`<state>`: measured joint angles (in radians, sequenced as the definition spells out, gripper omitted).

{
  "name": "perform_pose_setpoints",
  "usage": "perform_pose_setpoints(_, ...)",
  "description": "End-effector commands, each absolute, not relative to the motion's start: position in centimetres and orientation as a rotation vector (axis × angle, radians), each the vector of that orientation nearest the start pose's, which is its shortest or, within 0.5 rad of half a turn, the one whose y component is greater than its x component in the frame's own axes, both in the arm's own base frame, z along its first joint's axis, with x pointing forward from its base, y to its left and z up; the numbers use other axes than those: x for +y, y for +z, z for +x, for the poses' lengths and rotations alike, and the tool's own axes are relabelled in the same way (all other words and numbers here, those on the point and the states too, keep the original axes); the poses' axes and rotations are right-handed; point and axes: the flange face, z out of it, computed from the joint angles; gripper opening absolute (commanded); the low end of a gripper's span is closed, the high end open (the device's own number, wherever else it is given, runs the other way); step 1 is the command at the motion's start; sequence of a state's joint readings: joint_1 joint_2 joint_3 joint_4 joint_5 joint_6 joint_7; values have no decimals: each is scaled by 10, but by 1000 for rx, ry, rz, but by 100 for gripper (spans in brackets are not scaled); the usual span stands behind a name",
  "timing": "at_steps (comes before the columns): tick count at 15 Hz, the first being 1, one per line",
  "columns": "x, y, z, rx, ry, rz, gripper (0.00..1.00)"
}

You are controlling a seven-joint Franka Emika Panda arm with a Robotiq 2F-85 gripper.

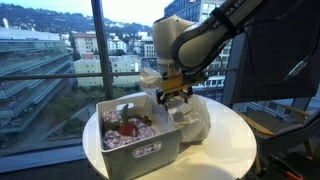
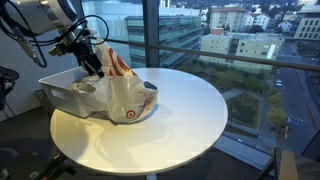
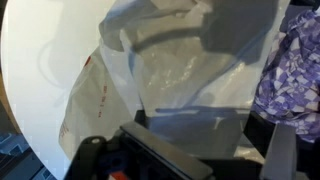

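Note:
My gripper (image 1: 175, 97) hangs open just above the rim of a white plastic bin (image 1: 150, 150), where a crumpled white plastic bag (image 1: 196, 122) leans against it. In an exterior view the gripper (image 2: 90, 55) sits over the bin (image 2: 62, 92) and the bag (image 2: 125, 95), which has red print on it. The wrist view looks straight down on the bag (image 3: 170, 70), with the gripper (image 3: 205, 140) spread wide and nothing between its fingers. A purple patterned cloth (image 3: 297, 70) lies at the right; in the bin it (image 1: 125, 140) sits beside a red item (image 1: 127, 127).
Bin and bag stand on a round white table (image 2: 180, 120) next to a floor-to-ceiling window (image 1: 60, 60). The table's edge (image 1: 240, 150) curves close around them. A dark chair or equipment (image 1: 285, 50) stands behind the arm.

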<state>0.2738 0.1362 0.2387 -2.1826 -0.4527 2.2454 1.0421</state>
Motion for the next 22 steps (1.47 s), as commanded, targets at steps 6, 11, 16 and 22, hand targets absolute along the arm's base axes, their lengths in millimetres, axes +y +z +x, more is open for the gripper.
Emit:
perform_pose_setpoints(6, 254, 315, 480, 317, -360, -3459, 66)
perform_pose_setpoints(11, 242, 318, 470, 289, -301, -3591, 27)
perform_pose_setpoints(16, 201, 293, 454, 411, -82, -3767, 4)
perform_pose_setpoints(22, 142, 268, 432, 571, 231, -3909, 7)
